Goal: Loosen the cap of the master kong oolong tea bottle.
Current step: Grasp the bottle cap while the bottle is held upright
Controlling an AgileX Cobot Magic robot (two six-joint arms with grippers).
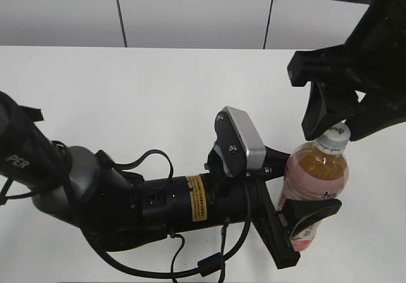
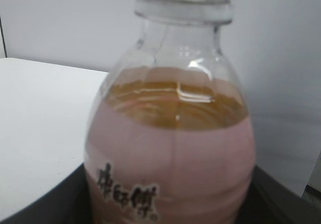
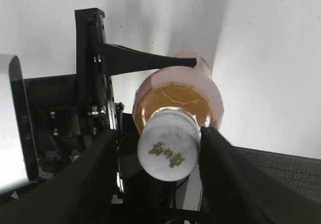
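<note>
Below, the left tool (image 1: 298, 223) pinches the upright bottle (image 1: 315, 175); the right tool (image 3: 155, 148), descending steeply, apparently straddles the cap (image 3: 168, 144).

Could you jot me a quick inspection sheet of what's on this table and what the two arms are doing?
Surface: white table, bare where visible.
Job's things: tea bottle upright, amber tea, pink label; white cap on.
Clutter: nothing seen.
Grippers: left gripper clamps the bottle's body; right gripper straddles the cap, one finger touching it, the other apart.
Cables: black cables loop along the left arm.
Surroundings: pale panelled wall.
</note>
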